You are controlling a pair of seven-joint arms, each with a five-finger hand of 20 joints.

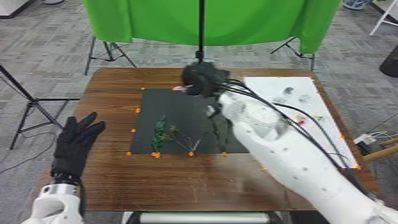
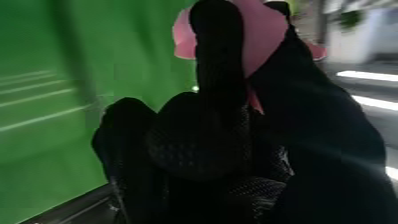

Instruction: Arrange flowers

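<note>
In the head view, the right hand was at the far edge of the dark mat, with the pink flower beside it, on the side toward the mat's left corner; the hand was presumably there to bring the flower into a layout on the mat, and it was held clear of the table. The green leaves and the thin sprig lay on the mat's near part, likely as a base, which would leave the far part for blooms. The white sheet, right of the mat, bore small pieces, probably kept aside as supplies. The left hand was left of the mat with its fingers spread, holding nothing, seemingly out of the way while the other worked. In the right wrist view, the pink flower was pinched between a finger and the thumb of the right hand, its petals showing on both sides of the finger; so the flower was in that hand's grasp, at its fingertips, a hold that perhaps kept most of the bloom uncrushed, though a tighter squeeze could crease it
</note>
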